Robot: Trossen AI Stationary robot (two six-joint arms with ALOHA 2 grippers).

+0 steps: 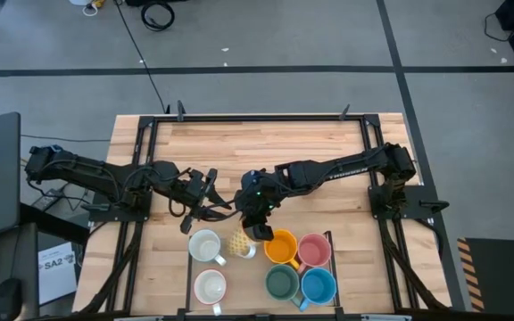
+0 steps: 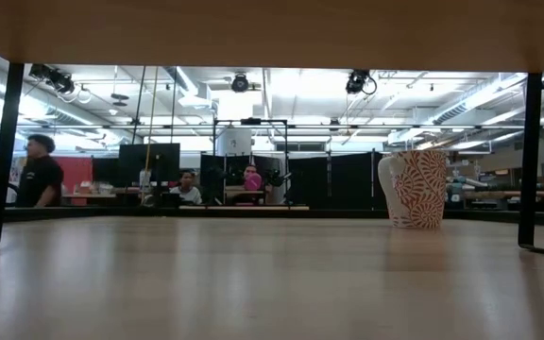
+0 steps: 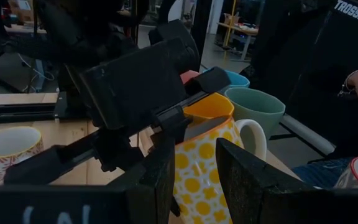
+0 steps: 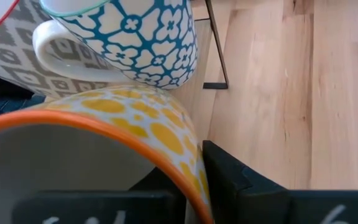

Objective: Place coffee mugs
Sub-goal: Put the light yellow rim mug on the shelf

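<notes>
A white mug with yellow dots and an orange rim [image 1: 242,242] [image 3: 204,165] is in a black-framed tray [image 1: 331,235]. Also in the tray are an orange mug [image 1: 282,248], a pink mug [image 1: 314,250], a dark green mug [image 1: 282,283], a blue mug [image 1: 318,285] and two white-topped mugs [image 1: 205,245] [image 1: 210,285]. My right gripper [image 1: 259,227] is shut on the dotted mug. My left gripper [image 1: 211,209] is open a short way to the mug's left, touching nothing. A red-and-white patterned mug [image 2: 414,189] [image 3: 8,149] stands on its base on the table. My right gripper holds the dotted mug by its orange rim [image 4: 188,180], on the side away from the handle [image 3: 253,134]. One finger [image 4: 241,180] is outside the wall; the other is hidden inside the mug. The fingers come from above and the far side. The mug's base is hidden.
The tray holds the mugs close together at the near edge. A blue-flowered mug [image 4: 142,31] and a grey diamond-patterned mug with a red rim [image 4: 5,56] stand right beside the held mug. Bare wood [image 1: 266,143] lies toward the far edge. People sit in the room beyond.
</notes>
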